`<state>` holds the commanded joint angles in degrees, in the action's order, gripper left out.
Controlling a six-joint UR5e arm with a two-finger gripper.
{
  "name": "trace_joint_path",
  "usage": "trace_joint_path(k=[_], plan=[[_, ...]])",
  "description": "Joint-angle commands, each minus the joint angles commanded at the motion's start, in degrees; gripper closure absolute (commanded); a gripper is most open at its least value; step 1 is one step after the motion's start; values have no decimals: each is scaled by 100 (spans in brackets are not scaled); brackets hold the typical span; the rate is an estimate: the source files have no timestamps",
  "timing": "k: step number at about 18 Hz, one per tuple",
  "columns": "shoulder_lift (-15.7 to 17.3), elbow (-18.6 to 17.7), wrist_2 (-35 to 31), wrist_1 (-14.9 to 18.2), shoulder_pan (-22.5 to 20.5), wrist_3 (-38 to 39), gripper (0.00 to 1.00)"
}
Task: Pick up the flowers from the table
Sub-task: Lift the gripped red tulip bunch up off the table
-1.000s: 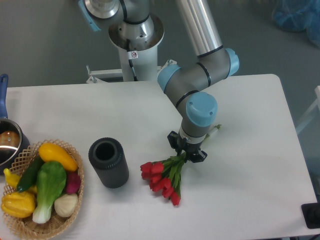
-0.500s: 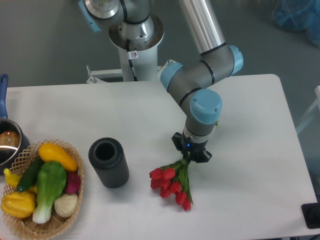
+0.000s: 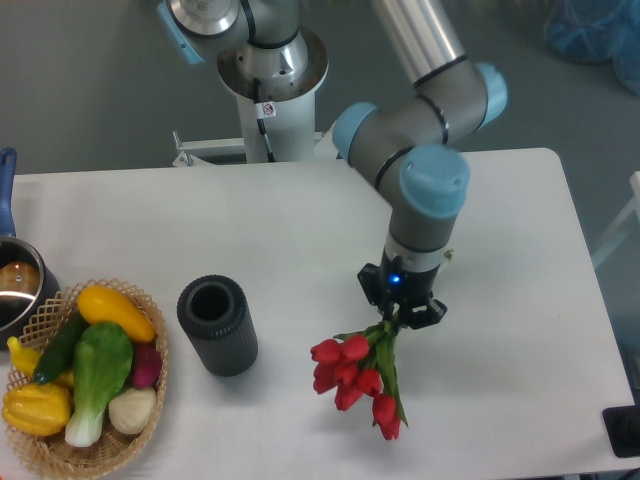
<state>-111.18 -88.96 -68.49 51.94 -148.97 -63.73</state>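
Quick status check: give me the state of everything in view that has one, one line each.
Pincer: shut on the flowers' stems.
Flowers: held, blooms hanging down; whether clear of the table can't be told.
Black cylinder: upright, open top, looks empty.
Basket: on the table, full of vegetables.
Pot: at the left edge, partly cut off, uncovered.

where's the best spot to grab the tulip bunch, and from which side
Grip the flowers on the bundled green stems just behind the heads, coming from above, as the claw does now. The stems gather narrow there, while the red blooms spread wide and look crushable.
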Motion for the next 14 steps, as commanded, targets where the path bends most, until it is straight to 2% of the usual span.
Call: trace_joint_path(k=[4,8,14], plan=[[158,370,861,-9,-79,431,75],[308,370,1609,-9,-316,694,75],[624,318,2067,-9,-650,941,75]])
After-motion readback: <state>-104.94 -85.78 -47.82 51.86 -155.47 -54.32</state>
